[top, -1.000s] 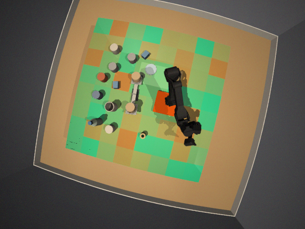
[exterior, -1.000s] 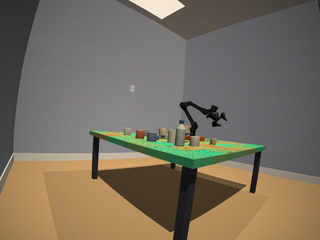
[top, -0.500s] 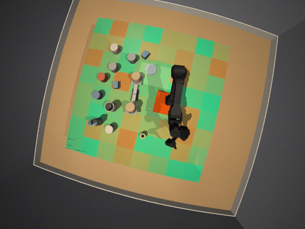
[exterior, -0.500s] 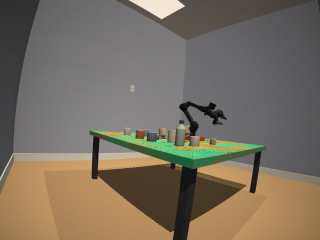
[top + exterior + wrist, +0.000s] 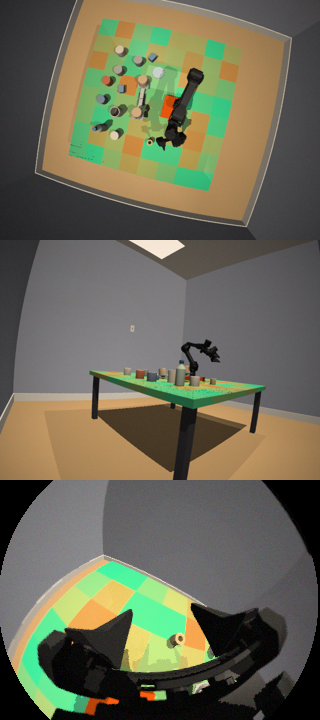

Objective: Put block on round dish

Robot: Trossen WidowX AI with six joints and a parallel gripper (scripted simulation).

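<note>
My gripper (image 5: 169, 146) (image 5: 219, 359) (image 5: 162, 608) is open and empty, high above the table. A tan cup (image 5: 142, 80) (image 5: 162, 371) stands on one end of the balance (image 5: 141, 97). The matching tan cup (image 5: 136, 112) (image 5: 187, 368) stands on the other end. The exterior view shows this second cup higher, its end of the balance raised and the first cup's end lower. The white round dish (image 5: 158, 72) lies beside the first cup, with nothing seen on it. No block shows under either cup; the cups hide what is beneath them.
A small tan hollow cylinder (image 5: 148, 143) (image 5: 212, 381) (image 5: 179, 639) stands near the gripper. A bottle (image 5: 99, 127) (image 5: 180, 375), a red cup (image 5: 106, 80) (image 5: 140, 374), several other cups and two blue blocks (image 5: 152, 57) (image 5: 121, 88) stand around the balance. An orange-red patch (image 5: 166, 107) lies by the arm.
</note>
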